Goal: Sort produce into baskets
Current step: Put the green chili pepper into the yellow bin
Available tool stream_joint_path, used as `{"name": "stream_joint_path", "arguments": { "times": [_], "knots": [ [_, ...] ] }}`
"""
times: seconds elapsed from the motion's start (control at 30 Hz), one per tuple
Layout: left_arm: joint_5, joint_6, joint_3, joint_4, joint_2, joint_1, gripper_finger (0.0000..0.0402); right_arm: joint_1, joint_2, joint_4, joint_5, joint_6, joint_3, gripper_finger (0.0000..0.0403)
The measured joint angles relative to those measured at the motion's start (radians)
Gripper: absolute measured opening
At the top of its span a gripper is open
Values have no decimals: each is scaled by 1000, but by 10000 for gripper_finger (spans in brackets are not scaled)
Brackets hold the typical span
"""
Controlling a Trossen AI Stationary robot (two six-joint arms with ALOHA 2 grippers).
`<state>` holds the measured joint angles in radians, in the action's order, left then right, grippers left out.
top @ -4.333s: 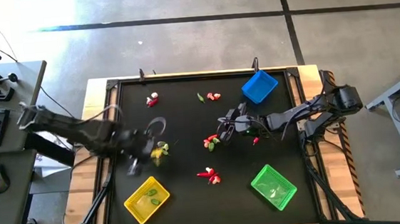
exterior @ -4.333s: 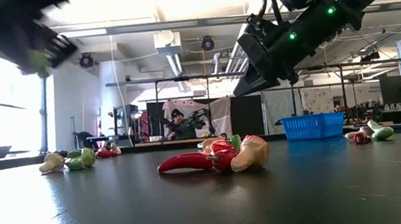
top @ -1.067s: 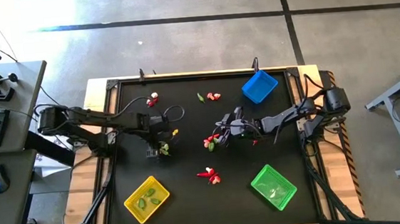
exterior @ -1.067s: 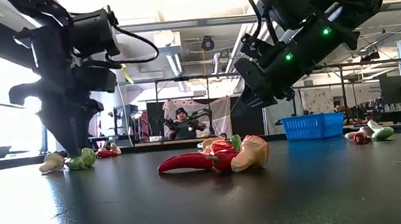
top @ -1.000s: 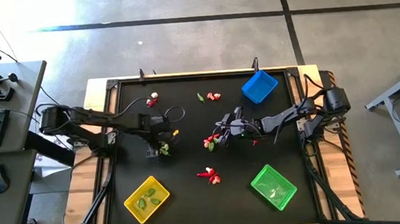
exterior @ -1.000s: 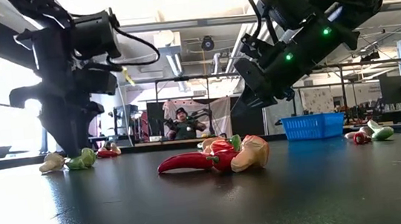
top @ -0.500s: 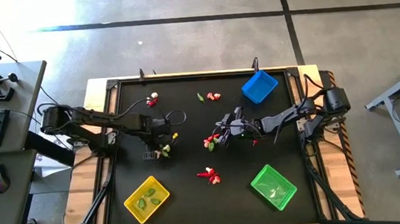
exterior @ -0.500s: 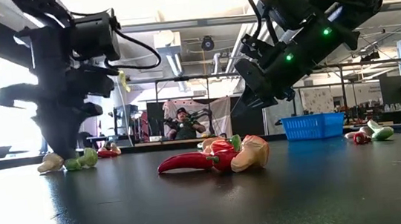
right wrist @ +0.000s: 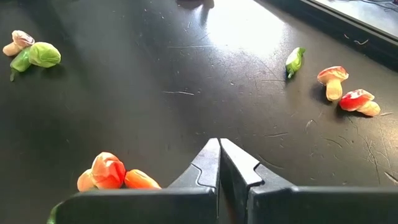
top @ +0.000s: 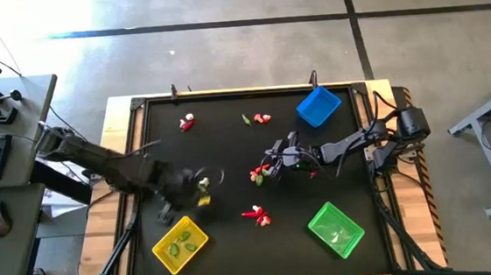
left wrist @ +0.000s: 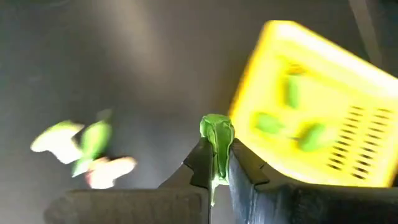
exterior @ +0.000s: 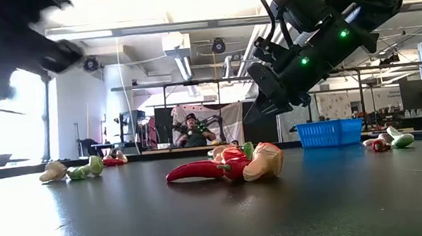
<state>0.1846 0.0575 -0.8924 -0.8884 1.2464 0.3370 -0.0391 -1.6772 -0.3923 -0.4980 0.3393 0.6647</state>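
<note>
Green pod point(left wrist: 216, 132), pinched in the left gripper point(left wrist: 215, 163) fingers near the yellow basket point(left wrist: 323, 124), could slip out early; right gripper point(right wrist: 219, 163) fingers closed, empty.

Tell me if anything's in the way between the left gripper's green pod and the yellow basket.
Nothing visible. The left gripper is shut on a green pod, and the left wrist view shows only bare black table between it and the yellow basket, which already holds green pieces.
</note>
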Motion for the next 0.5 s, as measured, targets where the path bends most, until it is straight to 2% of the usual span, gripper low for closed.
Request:
{"name": "stream_joint_path", "arguments": {
  "times": [0.27, 0.4, 0.5],
  "knots": [
    [2, -194, 0, 121, 22, 343, 9, 0, 0, 2, 0, 0, 0, 0],
    [-41, -266, 0, 204, 71, 429, 9, 0, 0, 2, 0, -3, 0, 0],
    [-64, -281, 0, 208, 114, 448, 9, 0, 0, 2, 0, -4, 0, 0]
  ]
}}
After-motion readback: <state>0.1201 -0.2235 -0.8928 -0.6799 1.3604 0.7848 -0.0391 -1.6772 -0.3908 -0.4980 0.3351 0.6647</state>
